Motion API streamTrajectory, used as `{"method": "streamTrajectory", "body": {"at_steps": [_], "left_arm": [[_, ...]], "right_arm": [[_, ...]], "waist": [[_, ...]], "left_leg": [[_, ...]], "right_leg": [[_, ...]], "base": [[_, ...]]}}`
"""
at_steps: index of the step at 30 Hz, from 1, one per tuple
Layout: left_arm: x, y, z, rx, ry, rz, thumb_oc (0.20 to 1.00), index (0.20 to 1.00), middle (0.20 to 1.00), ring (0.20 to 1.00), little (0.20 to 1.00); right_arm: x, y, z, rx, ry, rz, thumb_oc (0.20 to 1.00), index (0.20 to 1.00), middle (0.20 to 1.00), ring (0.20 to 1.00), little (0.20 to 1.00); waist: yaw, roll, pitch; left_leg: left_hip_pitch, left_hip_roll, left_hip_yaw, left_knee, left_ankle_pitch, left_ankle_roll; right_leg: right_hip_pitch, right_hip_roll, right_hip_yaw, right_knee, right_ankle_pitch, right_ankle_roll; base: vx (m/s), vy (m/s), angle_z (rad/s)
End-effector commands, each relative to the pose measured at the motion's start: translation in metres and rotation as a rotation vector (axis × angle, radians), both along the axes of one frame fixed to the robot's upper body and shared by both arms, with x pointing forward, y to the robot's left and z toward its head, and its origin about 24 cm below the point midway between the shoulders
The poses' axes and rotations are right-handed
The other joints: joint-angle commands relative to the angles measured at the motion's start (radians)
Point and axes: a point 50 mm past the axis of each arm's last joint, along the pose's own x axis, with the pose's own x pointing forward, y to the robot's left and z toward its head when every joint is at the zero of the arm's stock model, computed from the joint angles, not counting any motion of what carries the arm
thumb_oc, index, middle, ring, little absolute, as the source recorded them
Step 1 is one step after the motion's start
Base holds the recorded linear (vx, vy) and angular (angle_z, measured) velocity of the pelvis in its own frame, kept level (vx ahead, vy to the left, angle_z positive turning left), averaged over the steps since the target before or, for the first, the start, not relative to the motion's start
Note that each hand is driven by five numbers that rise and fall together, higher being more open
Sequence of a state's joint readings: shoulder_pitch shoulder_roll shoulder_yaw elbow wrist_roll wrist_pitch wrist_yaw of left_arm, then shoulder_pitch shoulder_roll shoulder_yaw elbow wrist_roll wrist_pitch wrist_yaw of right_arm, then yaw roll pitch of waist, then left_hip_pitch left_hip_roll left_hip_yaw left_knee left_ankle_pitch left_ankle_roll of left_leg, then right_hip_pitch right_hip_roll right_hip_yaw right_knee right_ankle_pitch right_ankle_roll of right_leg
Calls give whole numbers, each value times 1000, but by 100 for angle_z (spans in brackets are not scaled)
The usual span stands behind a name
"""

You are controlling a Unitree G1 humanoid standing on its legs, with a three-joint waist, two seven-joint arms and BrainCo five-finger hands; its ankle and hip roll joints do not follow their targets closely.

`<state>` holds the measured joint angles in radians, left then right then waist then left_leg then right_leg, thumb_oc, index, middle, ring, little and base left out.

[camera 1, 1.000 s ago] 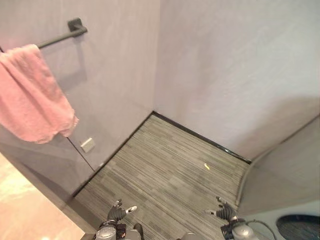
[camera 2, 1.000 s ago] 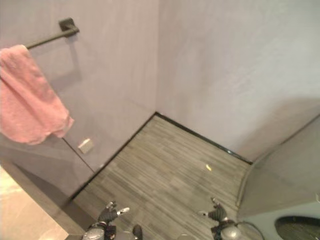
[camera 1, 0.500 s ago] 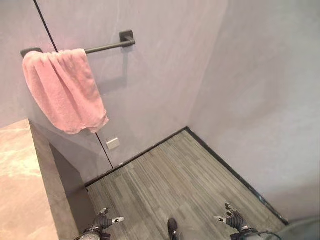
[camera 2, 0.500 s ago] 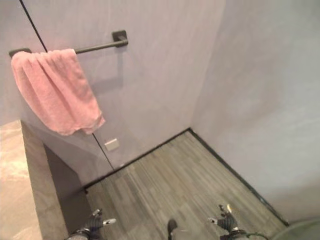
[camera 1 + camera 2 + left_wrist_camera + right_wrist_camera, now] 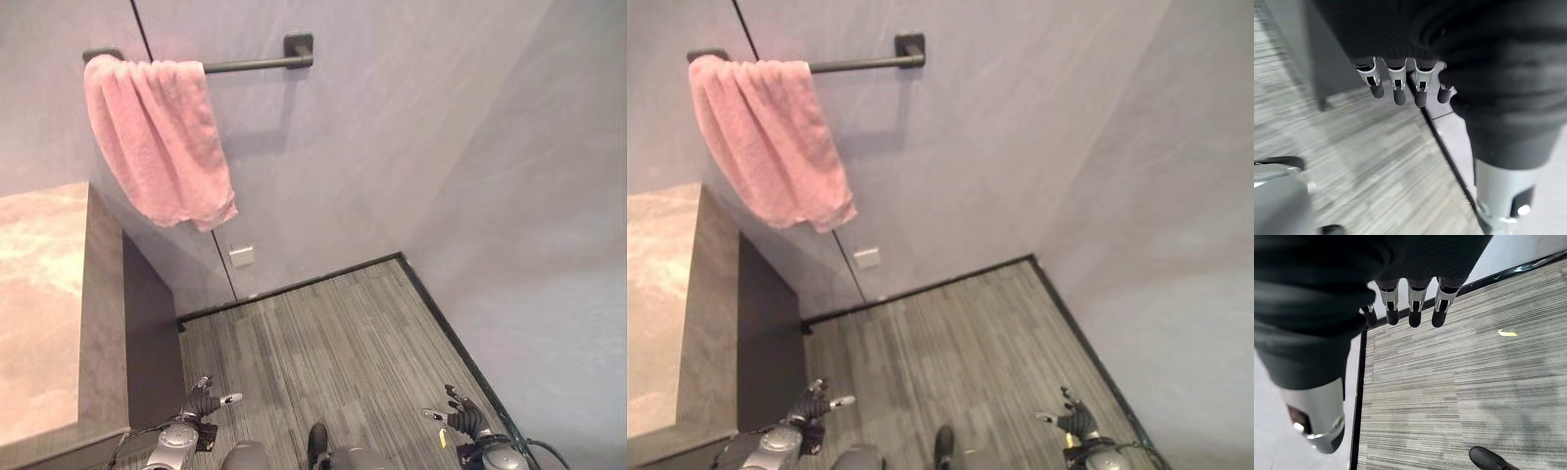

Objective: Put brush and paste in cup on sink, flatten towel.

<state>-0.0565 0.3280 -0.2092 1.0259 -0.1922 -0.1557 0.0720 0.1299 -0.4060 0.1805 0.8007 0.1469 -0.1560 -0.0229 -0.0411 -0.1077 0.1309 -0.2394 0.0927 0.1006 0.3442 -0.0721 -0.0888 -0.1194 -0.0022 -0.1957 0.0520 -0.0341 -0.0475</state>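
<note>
A pink towel (image 5: 161, 137) hangs bunched at the left end of a dark wall rail (image 5: 255, 65), its lower edge uneven. My left hand (image 5: 203, 401) shows low at the bottom left with relaxed fingers (image 5: 1396, 85) and holds nothing. My right hand (image 5: 460, 419) is low at the bottom right, its fingers (image 5: 1413, 308) straight and empty. Both hands hang over the striped grey floor, far below the towel.
A beige stone counter (image 5: 39, 294) with a dark side panel stands at the left. A small white plate (image 5: 241, 256) sits on the wall below the towel. Grey walls meet in a corner to the right. A yellow scrap (image 5: 1507, 333) lies on the floor.
The camera has swung further left: the towel and rail now sit more to the right and the counter shows more. Both hands stay low and empty.
</note>
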Motion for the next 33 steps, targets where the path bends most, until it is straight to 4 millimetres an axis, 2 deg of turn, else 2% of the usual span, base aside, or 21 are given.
{"method": "streamTrajectory", "body": {"at_steps": [1,3,5,8,9,11,13,15,16,17,18,20,21,22,24,27,28,31,33], "left_arm": [[13,12,14,27,-101,24,1000,1000,1000,1000,1000],[13,13,14,37,-97,14,1000,1000,1000,1000,1000],[7,15,13,35,-86,30,1000,1000,1000,1000,1000],[6,17,13,38,-88,30,1000,1000,1000,1000,1000],[4,19,14,42,-90,32,1000,1000,1000,1000,1000],[7,20,16,50,-100,23,1000,1000,1000,1000,1000],[11,21,20,57,-120,12,1000,1000,1000,1000,1000],[16,21,26,63,-148,-11,1000,1000,1000,1000,1000],[15,21,25,70,-143,-29,1000,1000,1000,1000,1000],[16,19,25,70,-136,-51,1000,1000,1000,1000,1000],[17,18,24,72,-132,-58,1000,1000,1000,1000,1000],[17,18,23,75,-129,-56,1000,1000,1000,1000,1000],[14,17,21,71,-119,-51,1000,1000,1000,1000,1000],[14,17,21,71,-119,-51,1000,1000,1000,1000,1000],[13,14,18,64,-104,-49,1000,1000,1000,1000,1000],[13,13,17,62,-101,-48,1000,1000,1000,1000,1000],[14,12,16,64,-99,-46,1000,1000,1000,1000,1000],[15,7,13,68,-77,-80,1000,1000,1000,1000,1000],[14,5,11,60,-66,-72,1000,1000,1000,1000,1000]], "right_arm": [[8,-14,13,-67,-74,6,1000,1000,1000,1000,1000],[10,-13,12,-73,-64,14,1000,1000,1000,1000,1000],[17,-6,13,-70,-68,57,1000,1000,1000,1000,1000],[21,2,12,-42,-79,58,1000,1000,1000,1000,1000],[22,4,12,-38,-84,57,1000,1000,1000,1000,1000],[28,11,12,-30,-97,71,1000,1000,1000,1000,1000],[32,16,13,-20,-113,89,1000,1000,1000,1000,1000],[39,22,19,-8,-150,126,1000,1000,1000,1000,1000],[39,23,19,-10,-148,137,1000,1000,1000,1000,1000],[39,24,20,-7,-149,153,1000,1000,1000,1000,1000],[36,26,18,-5,-138,163,1000,1000,1000,1000,1000],[35,27,19,-7,-144,174,1000,1000,1000,1000,1000],[35,27,19,-6,-145,175,1000,1000,1000,1000,1000],[34,27,19,-6,-144,175,1000,1000,1000,1000,1000],[34,26,18,-6,-139,170,1000,1000,1000,1000,1000],[33,25,18,-7,-136,166,1000,1000,1000,1000,1000],[34,23,19,-25,-137,180,1000,1000,1000,1000,1000],[27,19,16,-23,-112,164,1000,1000,1000,1000,1000],[26,15,15,-41,-101,161,1000,1000,1000,1000,1000]], "waist": [[6,35,-4],[14,47,-4],[28,55,-10],[37,48,-26],[38,43,-27],[45,42,-30],[40,50,-16],[25,79,15],[19,90,26],[-4,94,29],[-16,96,35],[-16,101,32],[-23,100,32],[-25,101,35],[-44,89,37],[-49,83,41],[-64,63,38],[-77,40,21],[-71,38,-4]], "left_leg": [[-38,18,72,-289,187,8],[-56,47,105,-310,236,-6],[-33,22,55,-278,214,14],[-50,-19,65,-204,170,39],[-48,-36,74,-172,139,56],[-35,-61,89,-150,93,86],[3,-91,88,-152,65,113],[55,-91,78,-181,60,132],[74,-95,67,-188,53,135],[101,-107,43,-200,48,136],[125,-116,30,-208,49,137],[160,-116,46,-229,45,129],[178,-119,36,-238,36,123],[182,-119,33,-238,35,122],[207,-137,8,-236,27,112],[223,-140,-1,-236,19,106],[265,-144,-34,-238,1,93],[286,-134,-79,-221,-7,78],[300,-109,-105,-225,7,58]], "right_leg": [[121,-50,53,9,-11,144],[156,-63,52,16,-26,150],[173,-81,70,42,-51,162],[192,-125,89,90,-63,177],[184,-146,98,129,-48,183],[145,-181,111,230,29,192],[101,-203,122,379,140,191],[23,-190,127,514,196,181],[-6,-166,139,553,181,180],[-42,-99,181,566,135,177],[-78,-72,188,561,110,171],[-110,-122,89,460,89,161],[-119,-127,74,397,79,162],[-114,-127,71,396,78,162],[-148,-97,126,270,96,177],[-139,-95,138,212,112,188],[-170,-84,178,78,171,214],[-111,-34,264,77,152,198],[-87,-21,245,70,141,186]], "base": [[292,186,57],[336,219,35],[328,270,-2],[336,288,-37],[275,296,-33],[249,314,-44],[219,315,-30],[190,291,-6],[234,201,14],[265,147,24],[279,133,39],[282,96,47],[208,13,15],[206,-40,-4],[206,-65,5],[241,-99,24],[421,-198,37],[351,-223,21],[277,-247,32]]}}
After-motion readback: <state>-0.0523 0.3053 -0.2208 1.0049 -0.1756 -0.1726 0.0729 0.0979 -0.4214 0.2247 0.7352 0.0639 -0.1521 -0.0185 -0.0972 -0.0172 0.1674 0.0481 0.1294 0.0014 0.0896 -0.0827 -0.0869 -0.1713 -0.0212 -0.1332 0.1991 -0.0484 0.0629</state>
